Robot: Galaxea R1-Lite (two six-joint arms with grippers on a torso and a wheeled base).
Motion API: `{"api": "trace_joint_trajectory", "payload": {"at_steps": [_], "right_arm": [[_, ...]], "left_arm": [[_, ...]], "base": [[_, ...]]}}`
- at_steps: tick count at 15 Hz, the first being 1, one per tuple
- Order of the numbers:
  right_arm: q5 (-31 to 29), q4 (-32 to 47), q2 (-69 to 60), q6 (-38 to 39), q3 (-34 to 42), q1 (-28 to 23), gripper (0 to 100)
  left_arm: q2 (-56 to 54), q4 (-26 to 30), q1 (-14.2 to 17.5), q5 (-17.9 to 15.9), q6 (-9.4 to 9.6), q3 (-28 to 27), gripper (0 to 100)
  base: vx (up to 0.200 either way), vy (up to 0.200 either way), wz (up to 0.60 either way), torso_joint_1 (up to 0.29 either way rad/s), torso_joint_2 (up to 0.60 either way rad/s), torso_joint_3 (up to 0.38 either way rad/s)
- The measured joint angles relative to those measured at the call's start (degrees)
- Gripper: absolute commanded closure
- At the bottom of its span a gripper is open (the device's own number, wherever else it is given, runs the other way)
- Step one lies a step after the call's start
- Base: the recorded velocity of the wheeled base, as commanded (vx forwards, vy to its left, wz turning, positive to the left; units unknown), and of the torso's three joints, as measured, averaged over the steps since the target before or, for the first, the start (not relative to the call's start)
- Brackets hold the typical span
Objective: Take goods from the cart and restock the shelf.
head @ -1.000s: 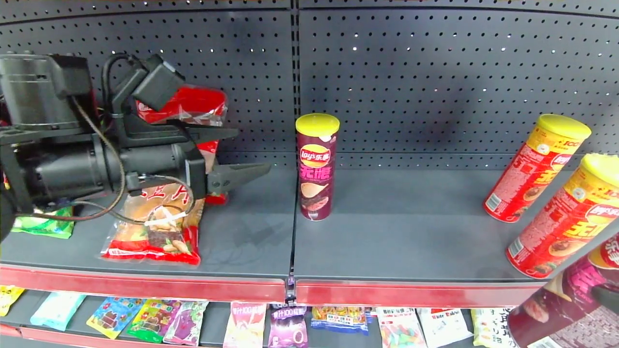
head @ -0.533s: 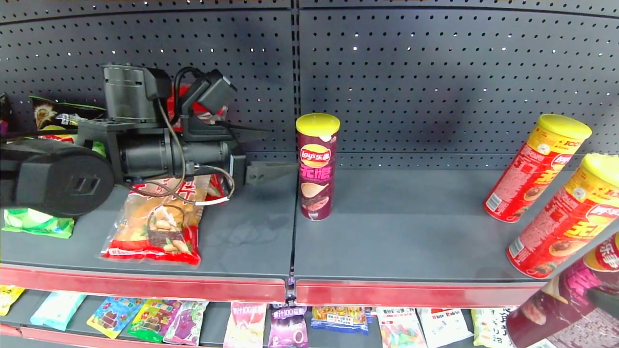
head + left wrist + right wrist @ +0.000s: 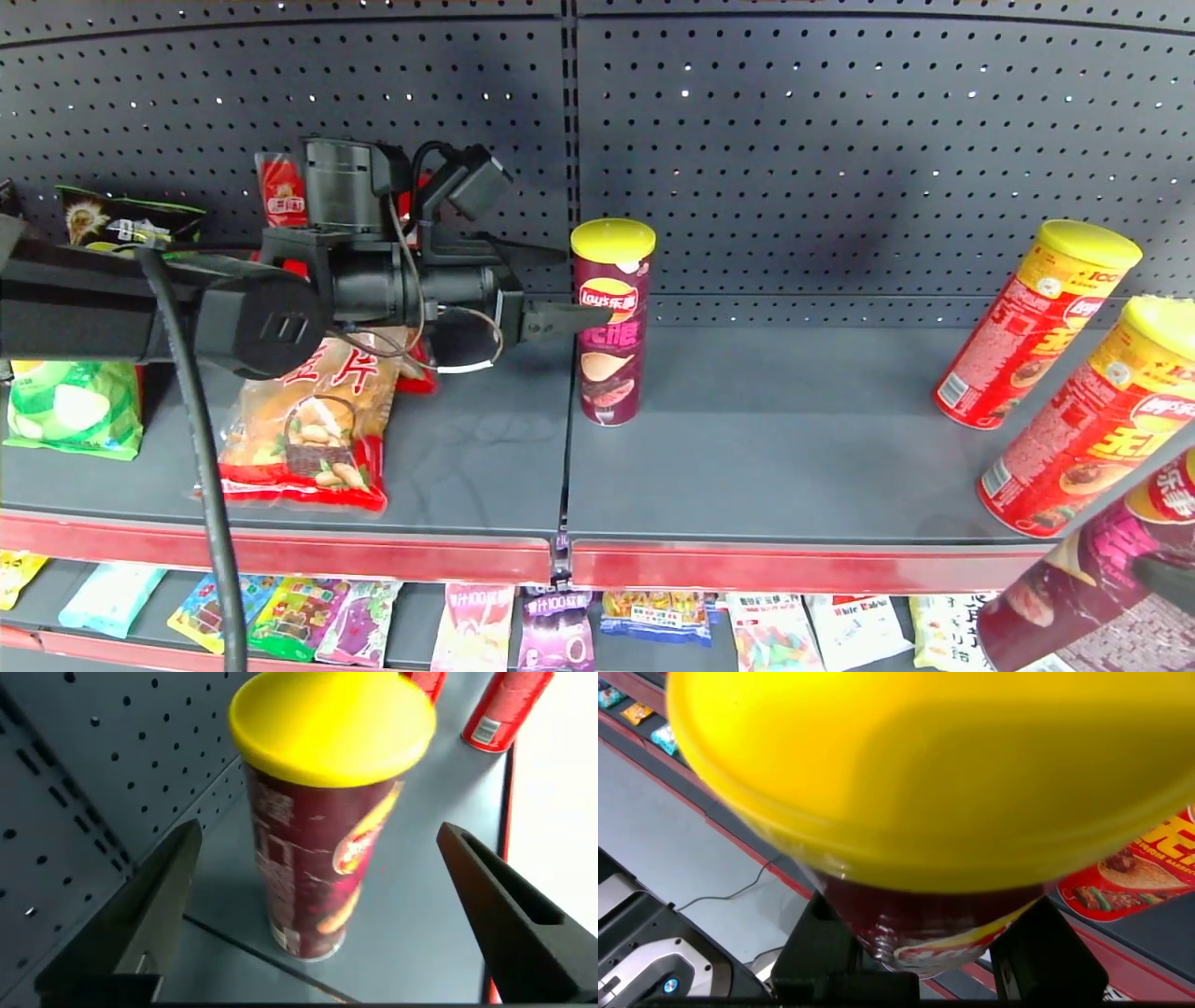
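Note:
A purple chip can (image 3: 611,322) with a yellow lid stands upright mid-shelf, near the pegboard. My left gripper (image 3: 586,285) comes at it from the left and is open, one finger in front of the can and one behind. In the left wrist view the can (image 3: 322,840) sits between the spread fingers (image 3: 159,915), with gaps on both sides. My right gripper (image 3: 934,961) is shut on a second purple chip can (image 3: 915,793), which appears at the lower right corner in the head view (image 3: 1074,583), below the shelf edge.
Two red chip cans (image 3: 1036,322) (image 3: 1092,420) stand at the shelf's right end. A peanut bag (image 3: 308,420), a green bag (image 3: 65,406) and a red bag (image 3: 280,191) sit on the left. The shelf's red front lip (image 3: 747,565) runs above a lower shelf of snack packets (image 3: 560,625).
My left arm has moved right along the shelf, from over the peanut bag to the purple can, and its open fingers now flank it. The right arm's can has barely shifted.

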Motion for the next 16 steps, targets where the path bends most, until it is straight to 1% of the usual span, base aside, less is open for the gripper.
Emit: {"api": "trace_joint_trajectory", "payload": {"at_steps": [5,11,15,16], "right_arm": [[0.0,0.0,0.4,0.0,0.2,0.0,100],[0.0,0.0,1.1,0.0,0.1,0.0,100],[0.0,0.0,1.2,0.0,0.1,0.0,100],[0.0,0.0,1.2,0.0,0.1,0.0,100]], "left_arm": [[4.6,0.0,-0.1,-0.4,-0.02,-4.5,0],[7.8,0.0,-3.0,-0.4,-0.20,-8.6,0],[9.0,0.1,-3.3,-0.4,-0.62,-9.8,0],[9.1,-0.1,-3.3,0.0,-0.63,-9.9,100]], "base": [[0.000,0.000,0.00,0.000,0.00,0.000],[0.000,0.000,0.00,0.000,0.00,0.000],[0.000,0.000,0.00,0.000,0.00,0.000],[0.000,0.000,0.00,0.000,0.00,0.000]]}}
